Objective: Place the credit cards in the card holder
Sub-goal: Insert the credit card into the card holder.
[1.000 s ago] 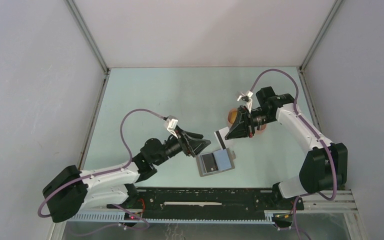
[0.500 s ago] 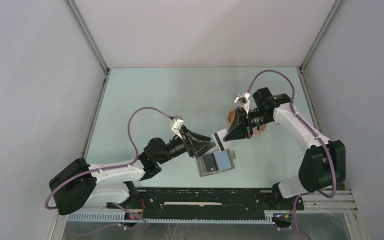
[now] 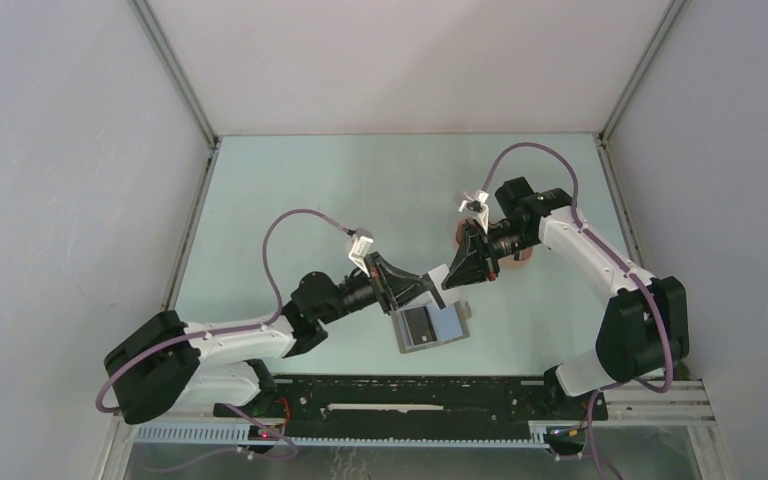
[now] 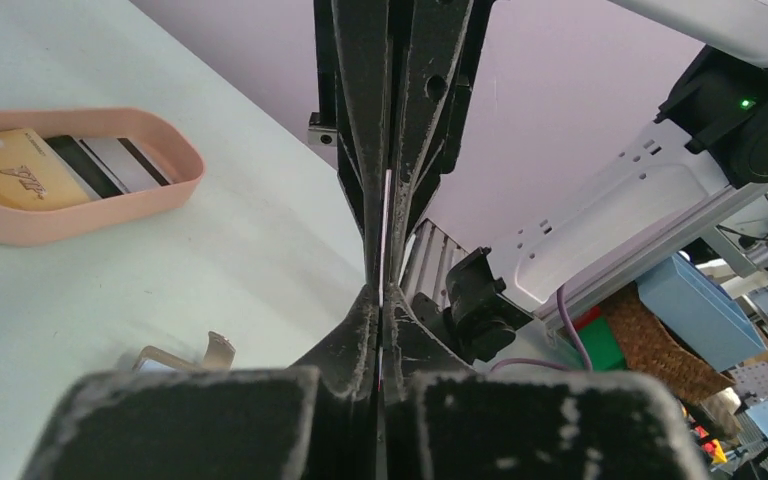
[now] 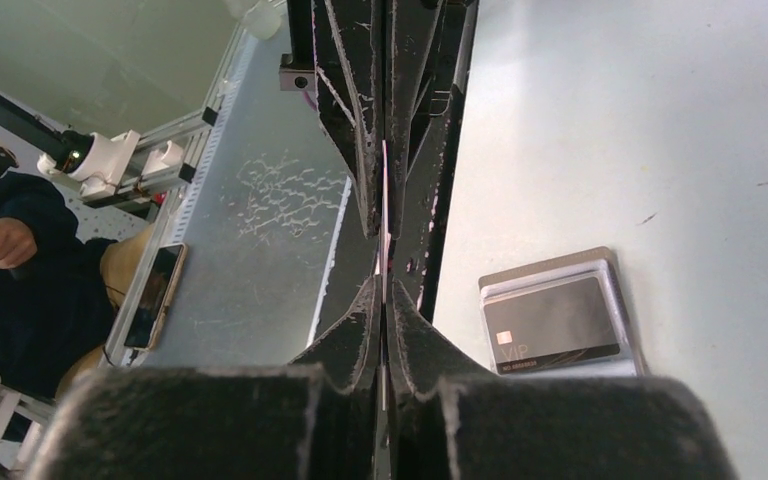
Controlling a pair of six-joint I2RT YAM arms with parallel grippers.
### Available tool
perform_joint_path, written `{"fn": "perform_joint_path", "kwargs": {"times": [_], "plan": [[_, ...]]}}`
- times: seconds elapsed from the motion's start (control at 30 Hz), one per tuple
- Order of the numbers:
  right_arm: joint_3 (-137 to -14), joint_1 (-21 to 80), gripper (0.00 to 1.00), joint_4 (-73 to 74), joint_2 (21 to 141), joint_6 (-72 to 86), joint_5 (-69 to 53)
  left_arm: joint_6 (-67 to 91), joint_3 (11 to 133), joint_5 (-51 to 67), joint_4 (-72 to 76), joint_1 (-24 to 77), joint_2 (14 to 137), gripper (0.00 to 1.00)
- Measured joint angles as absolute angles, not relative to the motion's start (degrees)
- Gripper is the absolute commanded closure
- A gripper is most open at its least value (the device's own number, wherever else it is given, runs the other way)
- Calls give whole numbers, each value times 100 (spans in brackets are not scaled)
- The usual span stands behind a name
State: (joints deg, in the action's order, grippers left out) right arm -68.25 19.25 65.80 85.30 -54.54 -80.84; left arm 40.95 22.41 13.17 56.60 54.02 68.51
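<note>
A credit card [image 3: 440, 279], pale with a dark stripe, hangs in the air high above the card holder. Both grippers are shut on it from opposite sides. My left gripper [image 3: 424, 287] pinches its left end and my right gripper [image 3: 452, 274] its right end. In both wrist views the card shows only as a thin edge [image 4: 386, 225] [image 5: 384, 205] between the closed pads [image 4: 365, 310] [image 5: 405, 320]. The grey card holder [image 3: 432, 326] lies open on the table, with a black card [image 5: 552, 322] and a light blue card [image 3: 446, 319] in it.
A peach oval tray [image 4: 165, 190] stands beyond the holder, with an orange-yellow card [image 4: 12, 170] and a dark striped card [image 4: 110, 164] in it. In the top view the right arm mostly hides the tray [image 3: 457, 233]. Grey walls enclose the table.
My left gripper moved right to the card that the right gripper held out, and closed on it. The right gripper came slightly left and down with the card.
</note>
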Motion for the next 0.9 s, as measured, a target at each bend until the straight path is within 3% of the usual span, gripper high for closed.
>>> {"fn": "perform_joint_path", "kwargs": {"times": [0.13, 0.2, 0.3, 0.5, 0.7, 0.9], "plan": [[-6820, 1964, 43, 6549, 8532, -5349, -8016, 4069, 2241, 1352, 5798, 5404, 6879, 100], [-6818, 1992, 36, 6490, 8530, -5260, -7931, 4069, 2224, 1326, 5898, 5402, 6879, 100], [-6816, 1959, 33, 6351, 8495, -5100, -7666, 4099, 2093, 1245, 6014, 5384, 6858, 100], [-6479, 1870, 35, 5616, 7852, -4574, -6399, 4499, 1398, 952, 5977, 5317, 6796, 100], [-5972, 2311, 69, 4991, 7502, -4195, -5111, 4825, 1264, 585, 5319, 5295, 6770, 100], [-5948, 2906, 78, 4733, 8407, -3863, -4215, 5026, 1275, 373, 4823, 5284, 6921, 100]]}}
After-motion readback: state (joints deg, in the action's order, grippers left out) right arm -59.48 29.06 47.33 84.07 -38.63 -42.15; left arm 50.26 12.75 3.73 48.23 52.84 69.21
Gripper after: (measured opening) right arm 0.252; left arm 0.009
